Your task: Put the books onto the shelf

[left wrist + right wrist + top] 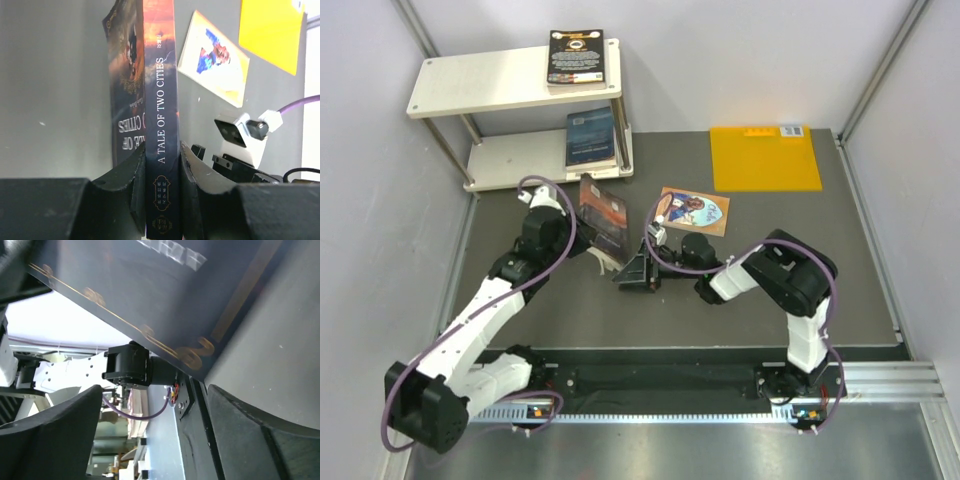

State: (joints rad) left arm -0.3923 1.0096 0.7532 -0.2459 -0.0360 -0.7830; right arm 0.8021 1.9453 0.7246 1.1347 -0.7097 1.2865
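My left gripper [590,238] [162,150] is shut on the spine of a dark book with a reddish glow [603,213] [160,75], holding it upright on edge over the table. My right gripper [635,264] [155,390] stands open just right of that book, whose dark cover [150,290] fills the top of the right wrist view; nothing is between its fingers [55,430]. An orange-brown book with a blue picture [692,210] [212,57] lies flat on the table. On the shelf [470,82], a black book with gold ornament [578,55] lies on the top board and a dark blue one [590,135] on the lower board.
A large flat orange-yellow sheet [763,158] [272,30] lies at the back right of the dark table mat [720,300]. White walls close in on the left, back and right. The shelf's thin metal legs [448,150] stand near the left arm.
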